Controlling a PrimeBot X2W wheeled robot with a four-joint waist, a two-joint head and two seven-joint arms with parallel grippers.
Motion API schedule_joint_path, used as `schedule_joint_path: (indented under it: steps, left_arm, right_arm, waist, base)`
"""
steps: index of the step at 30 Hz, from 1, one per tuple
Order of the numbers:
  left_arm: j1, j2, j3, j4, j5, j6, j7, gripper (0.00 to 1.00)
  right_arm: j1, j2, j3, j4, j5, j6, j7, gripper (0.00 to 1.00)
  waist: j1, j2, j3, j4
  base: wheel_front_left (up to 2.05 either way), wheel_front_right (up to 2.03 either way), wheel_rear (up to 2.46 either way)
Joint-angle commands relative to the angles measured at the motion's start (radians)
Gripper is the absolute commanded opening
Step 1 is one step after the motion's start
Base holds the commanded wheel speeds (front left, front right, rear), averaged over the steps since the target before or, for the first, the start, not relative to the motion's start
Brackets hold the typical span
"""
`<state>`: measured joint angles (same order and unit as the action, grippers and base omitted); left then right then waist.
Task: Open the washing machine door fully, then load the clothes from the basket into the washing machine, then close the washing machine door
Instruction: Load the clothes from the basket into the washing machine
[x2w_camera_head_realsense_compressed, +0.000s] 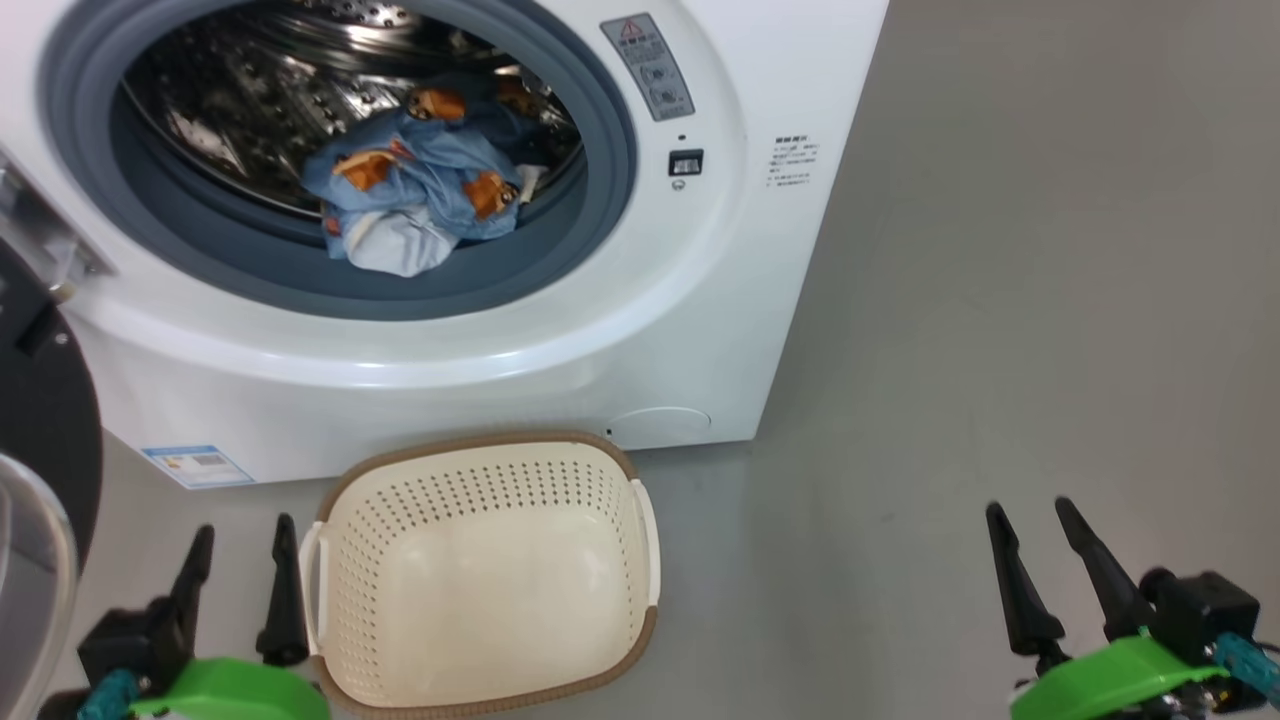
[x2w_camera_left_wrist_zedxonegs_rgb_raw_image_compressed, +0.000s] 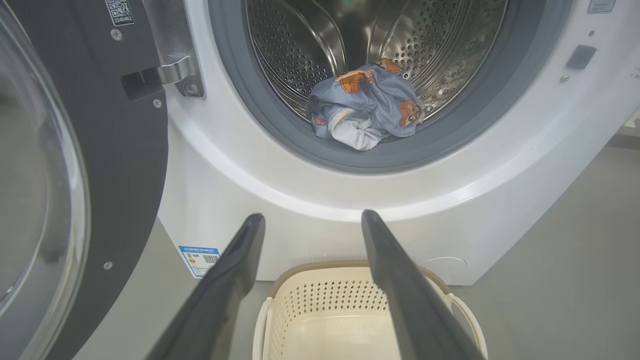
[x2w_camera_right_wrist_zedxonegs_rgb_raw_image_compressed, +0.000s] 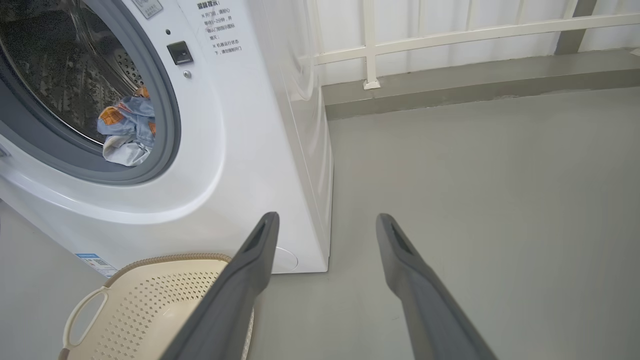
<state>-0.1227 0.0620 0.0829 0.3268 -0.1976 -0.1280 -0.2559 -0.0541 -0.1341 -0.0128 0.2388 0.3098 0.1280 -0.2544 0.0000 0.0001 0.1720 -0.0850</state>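
Beside the basket (x2w_camera_head_realsense_compressed: 480, 450), just off its left handle, your left claw (x2w_camera_head_realsense_compressed: 245, 527) hangs with both dark fingers spread as wide as they go and nothing between them. Well apart from the basket on its other side, your right claw (x2w_camera_head_realsense_compressed: 1028, 507) is just as wide and just as empty. Both sit well above the floor (x2w_camera_head_realsense_compressed: 950, 350), which reads as a rest pose between steps, not a reach.

The basket stands on the floor right against the front of the washing machine (x2w_camera_head_realsense_compressed: 480, 370), directly under the round opening, so a garment needs only a short lift from it. Its inside shows bare cream plastic, so you have nothing left to pick.

Above and beyond the basket, the clothes (x2w_camera_head_realsense_compressed: 420, 190) lie bunched at the front lip of the drum (x2w_camera_head_realsense_compressed: 230, 90), just behind the grey gasket (x2w_camera_head_realsense_compressed: 400, 290). No cloth appears to hang over that gasket, but the heap sits close, so check before you shut anything.

Left of the basket, the washing machine door (x2w_camera_head_realsense_compressed: 45, 430) stands swung wide on its hinge (x2w_camera_left_wrist_zedxonegs_rgb_raw_image_compressed: 175, 65), clear of the opening. By my judgement loading is done and only the closing is left. Your left claw is the nearer one, and open as it is, it can push the black rim instead of gripping it.
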Motion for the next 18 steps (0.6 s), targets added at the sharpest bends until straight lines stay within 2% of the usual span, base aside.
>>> schedule_joint_path:
  steps: [1, 8, 18]
  left_arm:
    - [0.008, 0.012, 0.032, -0.031, -0.001, -0.003, -0.006, 1.00]
    - [0.082, 0.007, 0.034, -0.067, -0.018, -0.003, -0.006, 1.00]
    - [0.113, 0.002, 0.043, -0.080, -0.018, -0.003, -0.006, 1.00]
  right_arm:
    - [0.018, -0.018, 0.014, -0.023, -0.007, 0.003, -0.007, 1.00]
    - [0.085, -0.029, 0.003, -0.035, -0.003, 0.003, -0.007, 1.00]
    - [0.098, -0.027, 0.003, -0.030, -0.004, 0.003, -0.007, 1.00]
  waist:
    - [0.0000, -0.0001, -0.018, 0.011]
    - [0.0000, -0.0001, -0.055, 0.030]
    - [0.0000, -0.0001, -0.083, 0.027]
  base:
    - [0.00, 0.00, 0.00]
    - [0.00, 0.00, 0.00]
    - [0.00, 0.00, 0.00]
